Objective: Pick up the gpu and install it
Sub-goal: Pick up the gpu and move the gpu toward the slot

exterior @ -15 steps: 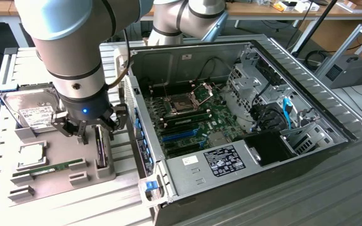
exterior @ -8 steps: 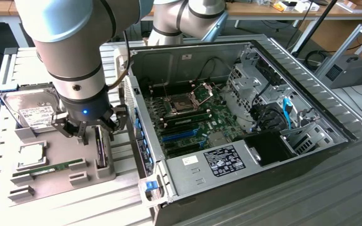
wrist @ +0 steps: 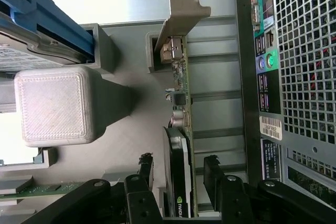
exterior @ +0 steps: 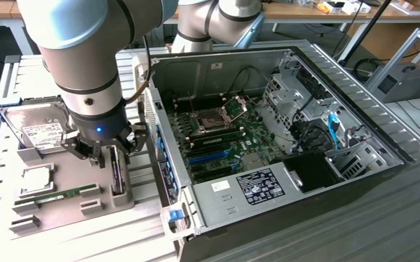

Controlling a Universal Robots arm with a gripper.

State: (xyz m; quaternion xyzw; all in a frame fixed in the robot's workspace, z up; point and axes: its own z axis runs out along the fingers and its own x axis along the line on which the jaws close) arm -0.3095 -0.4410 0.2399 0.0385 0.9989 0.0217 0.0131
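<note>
The gpu stands on its long edge in a slot of the grey holder, on the exterior view's left of the computer case. My gripper is down over it and open, one finger on each side of the card. In the wrist view the gpu shows its black face, its board edge and its grey metal bracket. The gripper straddles the card, and its black fingers stand a small gap away from both faces.
The open computer case with its motherboard lies on the exterior view's right of the holder. The holder also carries a silver hard drive, a square chip and a green RAM stick. The case's rear port panel is close beside the card.
</note>
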